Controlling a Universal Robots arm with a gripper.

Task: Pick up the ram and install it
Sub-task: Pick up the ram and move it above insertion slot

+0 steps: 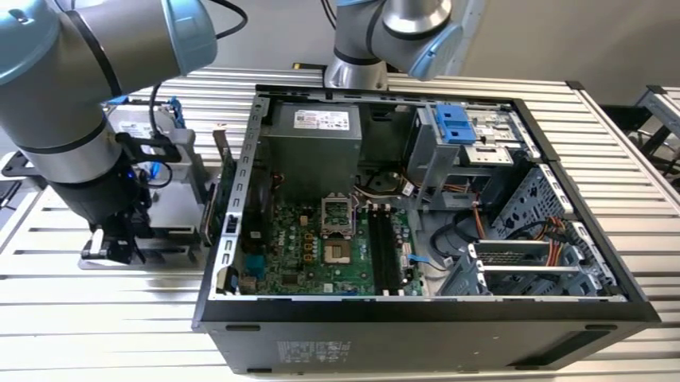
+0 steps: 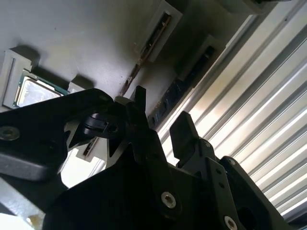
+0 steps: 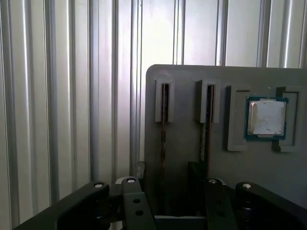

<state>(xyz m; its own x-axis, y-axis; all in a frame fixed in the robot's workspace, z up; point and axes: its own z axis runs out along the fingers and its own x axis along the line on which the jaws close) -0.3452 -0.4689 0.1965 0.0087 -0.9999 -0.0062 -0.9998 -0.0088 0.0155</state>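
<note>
Black gripper (image 3: pixel 168 182) spread wide, holding nothing. Thin dark ram stick (image 3: pixel 164 124), edgewise in grey slotted tray (image 3: pixel 187 143), lies lengthwise beneath its gap.

Exterior view: camera off arm (image 1: pixel 75 119), high, angled down on open computer case (image 1: pixel 425 338) on slatted table (image 1: pixel 107 342); middle distance; arm at exterior view's left.

First wrist view: looks along gripper (image 3: pixel 167 168) straight onto grey holder (image 3: pixel 184 139); close; chip (image 3: pixel 266 117) to one side, table slats beyond.

Second wrist view: from gripper's other side, tilted, very close, skims past fingers (image 2: pixel 184 129) across same holder.

Both wrist views share holder, its two slots (image 3: pixel 164 103), chip, gripper, slats. Exterior view shares slatted table with both.
</note>
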